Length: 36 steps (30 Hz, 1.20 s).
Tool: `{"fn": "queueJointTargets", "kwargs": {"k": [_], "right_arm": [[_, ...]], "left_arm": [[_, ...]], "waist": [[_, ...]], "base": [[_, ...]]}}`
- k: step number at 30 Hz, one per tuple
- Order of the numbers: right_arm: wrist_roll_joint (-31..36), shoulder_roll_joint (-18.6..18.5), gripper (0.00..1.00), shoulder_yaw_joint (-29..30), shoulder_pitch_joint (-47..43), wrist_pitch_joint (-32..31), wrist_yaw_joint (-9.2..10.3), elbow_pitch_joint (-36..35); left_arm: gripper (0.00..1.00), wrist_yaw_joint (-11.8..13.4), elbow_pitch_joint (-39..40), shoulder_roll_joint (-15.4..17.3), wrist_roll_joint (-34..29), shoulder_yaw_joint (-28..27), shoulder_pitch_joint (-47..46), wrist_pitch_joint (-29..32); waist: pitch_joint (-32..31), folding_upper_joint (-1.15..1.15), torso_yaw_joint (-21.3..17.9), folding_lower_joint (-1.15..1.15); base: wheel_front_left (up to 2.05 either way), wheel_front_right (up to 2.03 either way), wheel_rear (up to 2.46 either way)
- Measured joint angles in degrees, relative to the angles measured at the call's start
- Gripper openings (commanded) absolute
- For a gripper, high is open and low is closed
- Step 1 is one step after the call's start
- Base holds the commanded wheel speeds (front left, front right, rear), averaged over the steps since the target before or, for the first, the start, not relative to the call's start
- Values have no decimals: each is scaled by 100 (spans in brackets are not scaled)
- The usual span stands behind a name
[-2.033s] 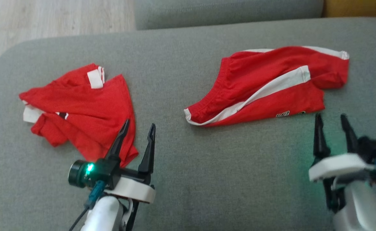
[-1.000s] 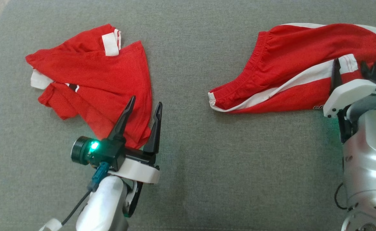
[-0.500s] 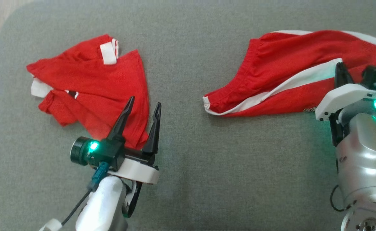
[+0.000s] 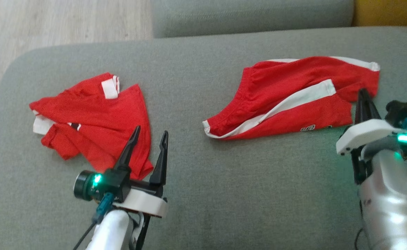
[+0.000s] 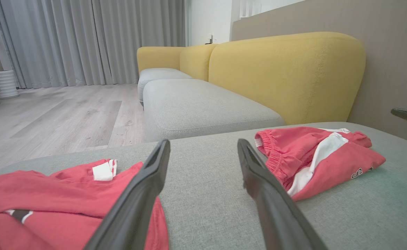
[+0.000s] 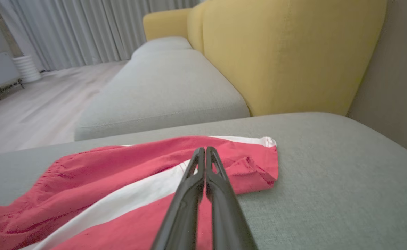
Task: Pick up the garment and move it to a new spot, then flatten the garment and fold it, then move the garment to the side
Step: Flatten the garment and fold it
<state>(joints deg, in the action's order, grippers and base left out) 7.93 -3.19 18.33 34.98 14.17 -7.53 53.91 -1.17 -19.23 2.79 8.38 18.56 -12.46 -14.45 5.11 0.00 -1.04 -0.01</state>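
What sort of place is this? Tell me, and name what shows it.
Most likely a home living room: grey fabric sofa seat cushions with yellow padded backrests, a pale wood-plank floor, and long grey pleated curtains reaching that floor.

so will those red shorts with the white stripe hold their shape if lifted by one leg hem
Probably not: the red shorts with white side stripes lie creased on the grey sofa cushion, so they would likely drape limply from a pinch. They look thin and light. The gathered waistband may hang slightly heavier.
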Motion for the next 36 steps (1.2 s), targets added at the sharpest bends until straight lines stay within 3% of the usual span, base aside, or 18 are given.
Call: {"fn": "queueJointTargets", "kwargs": {"k": [3, 4, 6, 13, 20, 24, 29, 36], "right_arm": [[-416, 5, 0, -501, -503, 5, 0, -794], [-538, 8, 13, -624, -723, 5, 0, -1116], [-728, 22, 100, -744, -1226, 5, 0, -1709], [-1373, 62, 100, -1265, -2645, 5, 0, -2838], [-1194, 45, 100, -1436, -2837, -166, 0, -3364], [-1194, -182, 100, -1580, -2726, -452, 0, -3600], [-1497, -682, 100, -1640, -1818, -1312, 0, -3334], [-2053, -1622, 100, -2057, -471, -2418, 0, -2168]], "left_arm": [[100, 16, 23, 0, 22, -8, 120, 0], [100, 16, 25, 0, 22, -7, 160, 0], [100, 18, 48, 0, 22, -8, 241, 0], [100, 19, 107, 1, 23, -40, 380, 0], [100, 18, 123, 2, 23, -44, 425, 0], [100, 16, 170, 2, 22, -35, 403, 0], [100, 9, 177, 1, 21, -13, 172, 0], [100, -3, 177, 0, 22, 32, -235, 0]], "waist": [[-157, 0, -59, -1], [-198, 0, -72, 0], [-261, 0, -91, -1], [-304, 0, -94, 0], [-242, 0, -75, 0], [-79, 0, -30, 1], [267, 0, 71, 2], [744, 0, 359, 2]], "base": [[0, 0, 0], [0, 0, 0], [0, 0, 0], [0, 0, 0], [0, 0, 0], [0, 0, 0], [0, 0, 0], [0, 0, 0]]}}
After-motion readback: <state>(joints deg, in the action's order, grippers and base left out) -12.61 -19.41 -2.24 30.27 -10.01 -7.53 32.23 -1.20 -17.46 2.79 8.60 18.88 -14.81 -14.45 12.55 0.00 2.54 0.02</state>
